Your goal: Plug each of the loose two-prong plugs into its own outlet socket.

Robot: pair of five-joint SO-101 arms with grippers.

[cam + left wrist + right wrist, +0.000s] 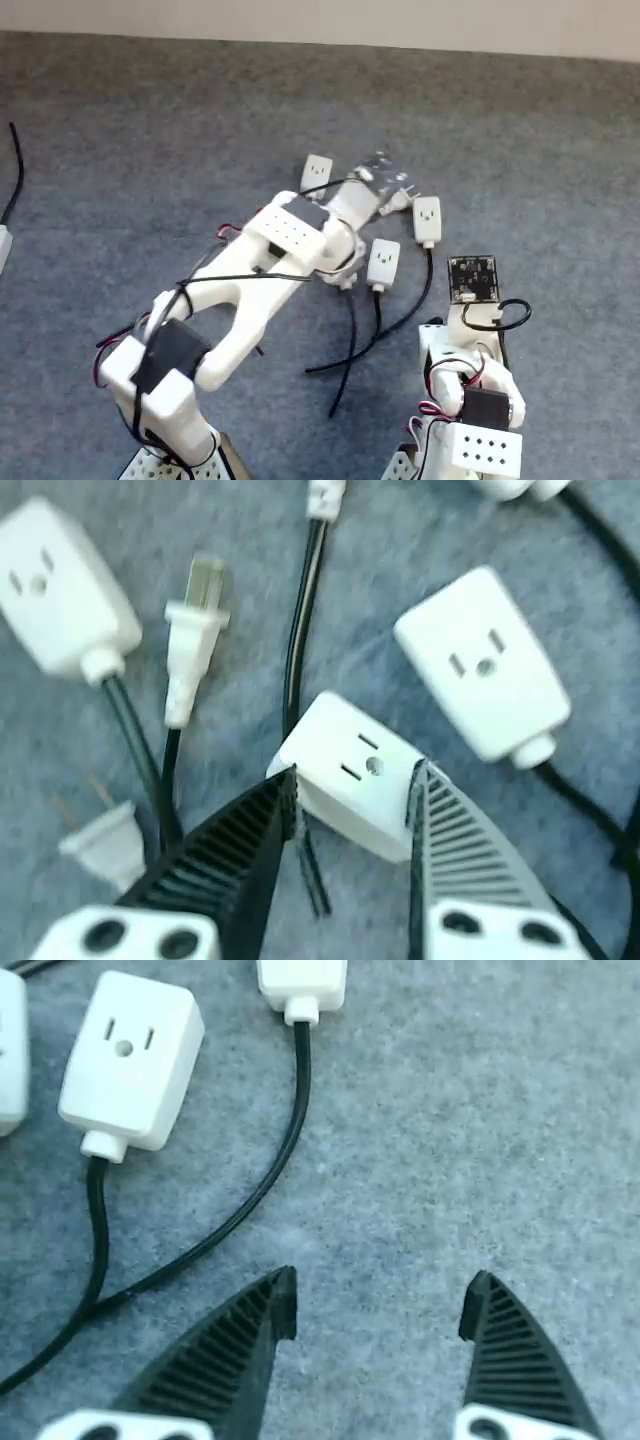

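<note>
Plugs: none home yet, and that's the score as these views show it. Widest first: the grey bench point(150, 120) carries a tangle of black cords point(298, 1080), with the hardware bunched mid-surface. Left arm point(250, 290) is stretched right out over that cluster, while right arm point(470, 395) sits folded at the near edge. Down to the tools: left tool point(352, 775) has its jaws pressed in on two sides of the gripped socket point(345, 785), which sits tilted between them, slots showing and empty. Right tool point(378, 1305) hangs with jaws partly open over bare bench, nothing between them, a cord just beside it. Sockets next: far socket point(318, 172), right-side socket point(427, 220) and near socket point(384, 262) all lie face-up around the left arm's far end, and every face I can read shows open slots. Smaller again: white plug point(193, 645) lies flat near the gripped socket, its brass prongs point(205, 578) bare. Small plug point(100, 842) lies on its side close by, its prongs out in the air too. My call: nothing is done and the whole job is ahead. Each plug has to be picked up, turned prongs-first and pushed into its own socket, and with one socket pinned this looks like the set-up for a first pairing, not a finish.
</note>
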